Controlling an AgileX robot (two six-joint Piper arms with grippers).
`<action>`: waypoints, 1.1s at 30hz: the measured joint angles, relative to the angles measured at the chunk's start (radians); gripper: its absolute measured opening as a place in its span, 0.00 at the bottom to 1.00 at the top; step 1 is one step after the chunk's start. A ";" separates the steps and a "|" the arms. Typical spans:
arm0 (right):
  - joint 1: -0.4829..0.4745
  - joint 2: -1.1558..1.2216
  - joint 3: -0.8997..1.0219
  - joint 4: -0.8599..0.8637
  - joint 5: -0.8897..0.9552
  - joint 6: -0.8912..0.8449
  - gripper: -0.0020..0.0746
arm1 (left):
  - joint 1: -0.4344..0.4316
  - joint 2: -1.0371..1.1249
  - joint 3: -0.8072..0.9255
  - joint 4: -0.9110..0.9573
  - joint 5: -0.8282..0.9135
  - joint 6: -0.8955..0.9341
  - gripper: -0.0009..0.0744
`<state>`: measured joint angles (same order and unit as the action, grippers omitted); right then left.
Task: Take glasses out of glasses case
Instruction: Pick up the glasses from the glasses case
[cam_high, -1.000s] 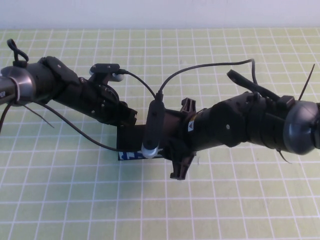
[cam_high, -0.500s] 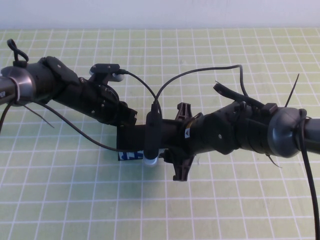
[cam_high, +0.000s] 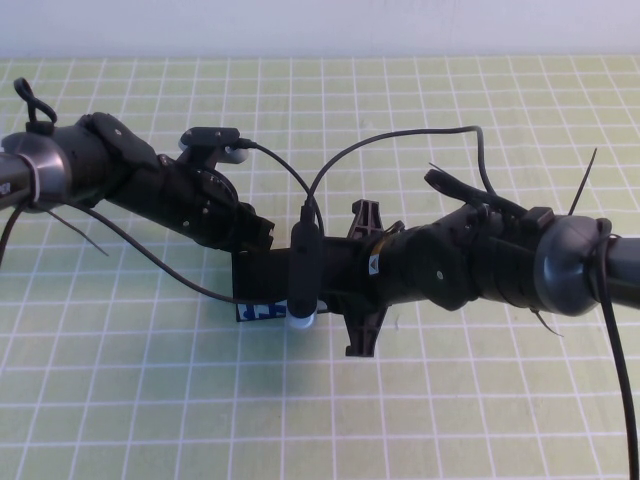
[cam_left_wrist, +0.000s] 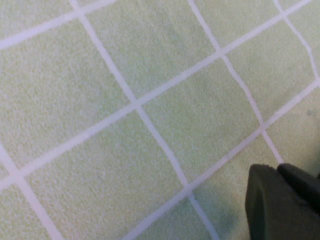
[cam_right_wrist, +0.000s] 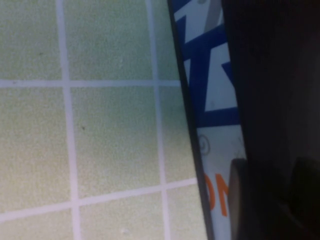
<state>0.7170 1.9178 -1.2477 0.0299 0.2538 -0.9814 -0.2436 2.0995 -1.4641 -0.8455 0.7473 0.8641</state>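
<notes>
— looking down from the high view first: how far along are we?

— early, i'd judge. the glasses case (cam_high: 262, 288) sits on the green gridded counter (cam_high: 450, 400) at the middle, mostly buried under both my arms. only its dark top and a strip of blue-printed side show. i see no glasses anywhere, so i take them to be inside, not yet lifted out. whether the lid is up, i cannot tell.

— and your fingers there?

— my left gripper (cam_high: 258, 232) is down at the case's far left corner, touching or just beside it. my right gripper (cam_high: 335, 285) reaches in from the right over the case's right part. the fingers of both are hidden under the wrists, so open or closed i cannot tell.

— left wrist view?

— mostly bare counter grid. a dark rounded piece of my left fingers (cam_left_wrist: 280, 200) pokes in at one corner; it has nothing in it that i can see, and the case is out of frame.

— right wrist view?

— the case's side fills half of it, light blue with dark blue and orange print, standing on the counter, its black part alongside. a dark finger of my right fingers (cam_right_wrist: 250, 200) lies right against that black part, very close or touching. the glasses are not visible here either. what's left, as i judge it: reach in, grip the frame, lift it clear.
</notes>
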 joint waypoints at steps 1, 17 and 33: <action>0.000 0.000 0.000 0.000 -0.001 0.000 0.23 | 0.000 0.000 0.000 0.000 0.000 0.000 0.01; 0.000 0.002 0.000 -0.004 -0.023 -0.027 0.17 | 0.000 0.000 0.000 0.000 0.002 0.008 0.01; 0.002 -0.040 0.000 0.018 -0.077 -0.029 0.02 | 0.011 -0.037 -0.029 0.006 0.048 0.022 0.01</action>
<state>0.7193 1.8778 -1.2477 0.0477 0.1764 -1.0108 -0.2321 2.0621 -1.4933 -0.8391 0.7950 0.8860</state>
